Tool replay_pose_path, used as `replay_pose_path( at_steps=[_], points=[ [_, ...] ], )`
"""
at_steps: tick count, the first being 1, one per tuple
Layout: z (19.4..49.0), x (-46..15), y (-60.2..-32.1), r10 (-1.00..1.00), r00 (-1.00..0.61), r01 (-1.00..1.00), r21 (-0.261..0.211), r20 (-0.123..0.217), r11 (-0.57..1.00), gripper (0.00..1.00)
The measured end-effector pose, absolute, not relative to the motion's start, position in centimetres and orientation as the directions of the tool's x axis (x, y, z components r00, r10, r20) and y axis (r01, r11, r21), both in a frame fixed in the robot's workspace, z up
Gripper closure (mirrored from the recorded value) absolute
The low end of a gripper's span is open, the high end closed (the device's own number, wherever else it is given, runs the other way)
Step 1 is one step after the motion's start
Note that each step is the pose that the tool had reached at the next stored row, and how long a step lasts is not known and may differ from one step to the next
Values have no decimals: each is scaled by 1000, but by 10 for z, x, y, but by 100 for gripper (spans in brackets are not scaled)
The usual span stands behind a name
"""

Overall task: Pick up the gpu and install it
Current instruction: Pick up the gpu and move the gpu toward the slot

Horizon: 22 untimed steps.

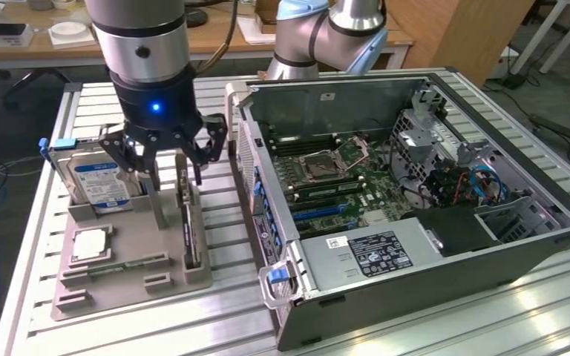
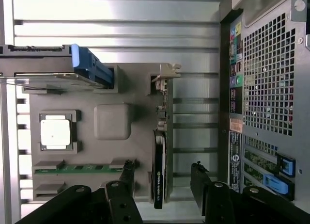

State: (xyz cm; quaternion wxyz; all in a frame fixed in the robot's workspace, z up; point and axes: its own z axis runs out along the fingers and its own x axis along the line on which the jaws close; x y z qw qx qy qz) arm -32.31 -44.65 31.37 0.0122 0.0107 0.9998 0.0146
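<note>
Exterior high oblique, wrist overhead, sharing tray (image 1: 116, 295)

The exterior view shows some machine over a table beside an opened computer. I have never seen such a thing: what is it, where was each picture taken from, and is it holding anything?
The machine is a robot arm that ends in jaws for grasping. The exterior view comes from a camera standing off the arm. The wrist view comes from a camera on the arm itself, looking down past the jaws. On the slatted metal table sit an open computer case and a grey holder tray. The tray carries a hard drive, a square processor chip, a green memory stick and the gpu, a dark card standing on edge in a slot. The jaws are open and hold nothing. They hang over the gpu, one on either side of it.
</note>
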Motion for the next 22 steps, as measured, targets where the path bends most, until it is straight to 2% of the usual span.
replay_pose_path(
  at_steps=[22],
  points=[
    [281, -322, -450, 23, -999, 22, 30, -26, 999, 41]
  ],
)
